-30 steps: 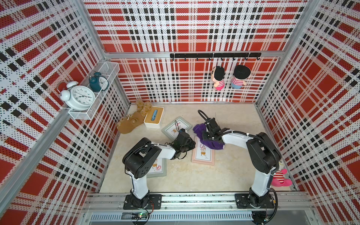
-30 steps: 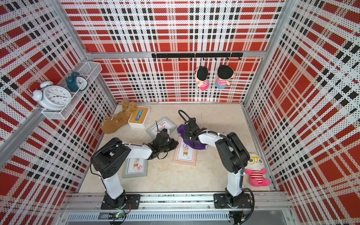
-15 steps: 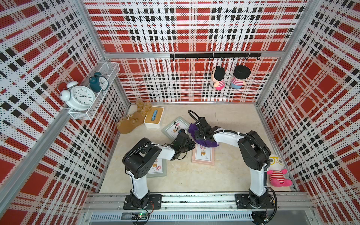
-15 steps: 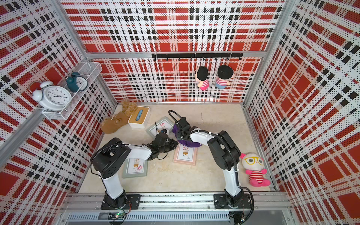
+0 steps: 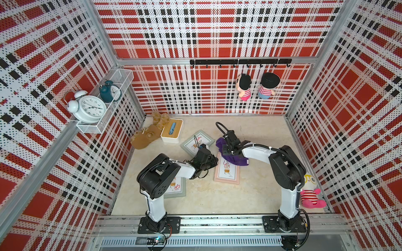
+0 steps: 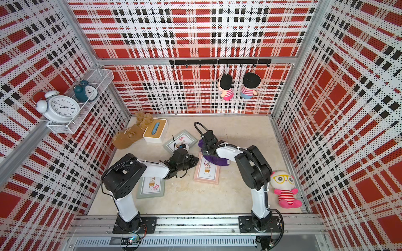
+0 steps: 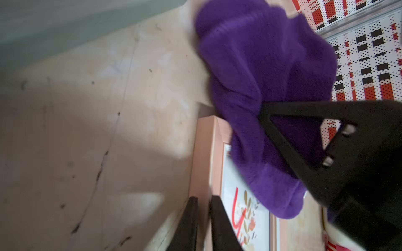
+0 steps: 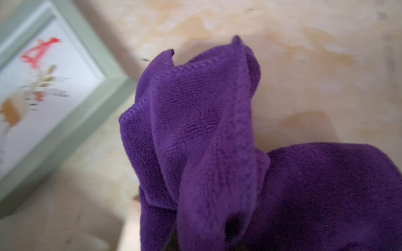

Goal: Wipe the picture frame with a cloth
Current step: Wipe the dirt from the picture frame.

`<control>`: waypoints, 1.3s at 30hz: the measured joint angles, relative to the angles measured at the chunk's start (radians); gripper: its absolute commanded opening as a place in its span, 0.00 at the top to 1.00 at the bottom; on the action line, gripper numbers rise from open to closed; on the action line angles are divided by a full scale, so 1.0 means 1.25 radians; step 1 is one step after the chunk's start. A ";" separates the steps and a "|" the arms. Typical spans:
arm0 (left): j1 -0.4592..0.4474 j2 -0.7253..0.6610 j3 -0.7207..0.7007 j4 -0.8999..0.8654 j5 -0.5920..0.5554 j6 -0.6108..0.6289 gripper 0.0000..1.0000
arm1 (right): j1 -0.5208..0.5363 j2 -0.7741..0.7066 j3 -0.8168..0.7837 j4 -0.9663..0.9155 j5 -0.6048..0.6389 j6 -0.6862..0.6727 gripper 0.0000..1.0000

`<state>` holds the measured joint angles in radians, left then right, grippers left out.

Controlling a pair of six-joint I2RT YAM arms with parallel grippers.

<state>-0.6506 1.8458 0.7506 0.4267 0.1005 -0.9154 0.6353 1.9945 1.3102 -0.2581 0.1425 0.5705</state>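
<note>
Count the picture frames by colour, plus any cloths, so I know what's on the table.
Green picture frames: 2
Pink picture frame: 1
Purple cloth: 1
Total: 4

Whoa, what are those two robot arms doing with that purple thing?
They are cleaning a picture. The left pincer pinches the edge of the pink picture frame, which lies flat on the table, probably to keep it from sliding. The right pincer grips the bunched purple cloth, which rests on the frame's far end. The green frames lie nearby.
</note>
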 measured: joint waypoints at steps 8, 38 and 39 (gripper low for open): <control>-0.001 0.000 0.000 0.000 -0.001 -0.002 0.85 | -0.042 -0.065 -0.109 0.059 -0.014 -0.002 1.00; -0.002 0.010 0.094 -0.146 0.032 0.045 0.71 | -0.212 -0.320 -0.351 -0.093 0.045 -0.023 1.00; -0.002 0.013 0.111 -0.173 0.039 0.055 0.69 | -0.211 -0.327 -0.372 -0.081 0.022 -0.015 1.00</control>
<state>-0.6529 1.8626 0.8894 0.2100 0.1490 -0.8467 0.3721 1.5852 0.8452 -0.3595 0.1699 0.5518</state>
